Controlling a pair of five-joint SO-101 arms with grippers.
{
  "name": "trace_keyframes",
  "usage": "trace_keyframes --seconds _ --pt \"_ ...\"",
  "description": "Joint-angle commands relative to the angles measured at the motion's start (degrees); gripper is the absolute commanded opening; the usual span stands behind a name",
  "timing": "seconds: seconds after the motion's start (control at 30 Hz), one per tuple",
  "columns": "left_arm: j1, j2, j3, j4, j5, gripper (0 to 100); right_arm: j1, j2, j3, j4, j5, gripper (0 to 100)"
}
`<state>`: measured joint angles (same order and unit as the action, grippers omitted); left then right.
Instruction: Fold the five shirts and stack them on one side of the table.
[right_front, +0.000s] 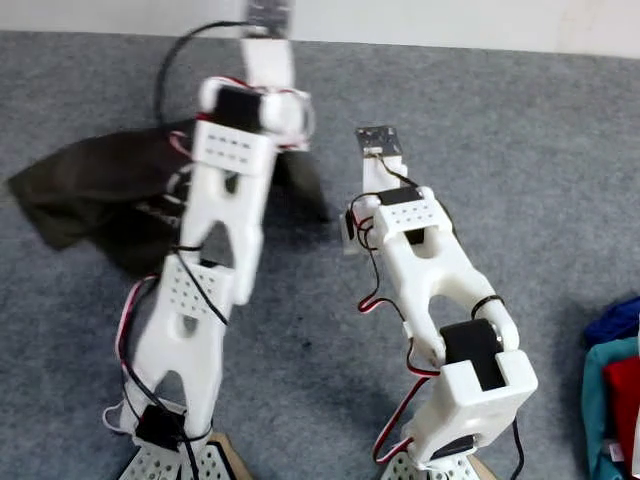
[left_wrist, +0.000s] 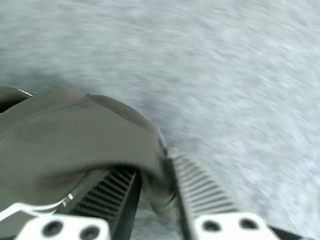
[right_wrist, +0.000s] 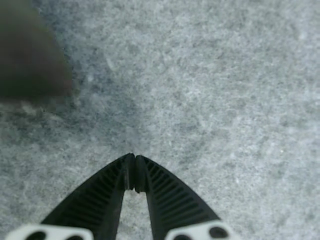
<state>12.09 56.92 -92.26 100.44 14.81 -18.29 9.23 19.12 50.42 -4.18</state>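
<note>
High view. My left arm (right_front: 215, 250) stretches out over a dark shirt (right_front: 90, 190), which lies crumpled on the grey worktop (right_front: 500, 150) on the left arm's side. Part of the cloth runs under the arm's upper links. My right arm (right_front: 430, 270) stands beside it, apart from the dark shirt, with bare worktop beneath its wrist. A pile of shirts (right_front: 612, 395) sits at the worktop's edge on the right arm's side, near that arm's base. Blue, teal and red cloth are visible in it. I cannot tell how many pieces it has.

Left wrist view. My left end effector (left_wrist: 152, 175) is letting go of a fold of the dark shirt (left_wrist: 75, 135). The cloth is bunched between the two ribbed fingers (left_wrist: 200, 187) and drapes over one of them. Grey worktop (left_wrist: 240, 75) lies beyond.

Right wrist view. My right end effector (right_wrist: 135, 160) is closed, with the tips touching and nothing held between them. It hangs above the worktop (right_wrist: 210, 90). A dark blurred patch (right_wrist: 27, 55) sits at one corner, and I cannot tell what it is.
</note>
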Motion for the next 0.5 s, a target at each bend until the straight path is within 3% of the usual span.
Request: trace_keyframes --seconds 0.0,0.1,0.2,0.47 --pt "2.9 -2.4 -2.0 0.4 -0.4 34 1.8 -1.6 -0.7 -0.7 0.2 1.2" --pt "0.6 -2.8 -2.1 0.4 -0.4 47 2.0 -1.6 -0.7 -0.7 0.2 1.2" --pt "-5.1 -3.1 -2.5 0.4 -0.2 53 2.1 -1.6 -0.6 -0.7 0.2 1.2" --pt "-22.5 -4.9 -0.5 1.0 -0.4 51 2.1 -1.6 -0.8 -0.7 0.2 1.2"
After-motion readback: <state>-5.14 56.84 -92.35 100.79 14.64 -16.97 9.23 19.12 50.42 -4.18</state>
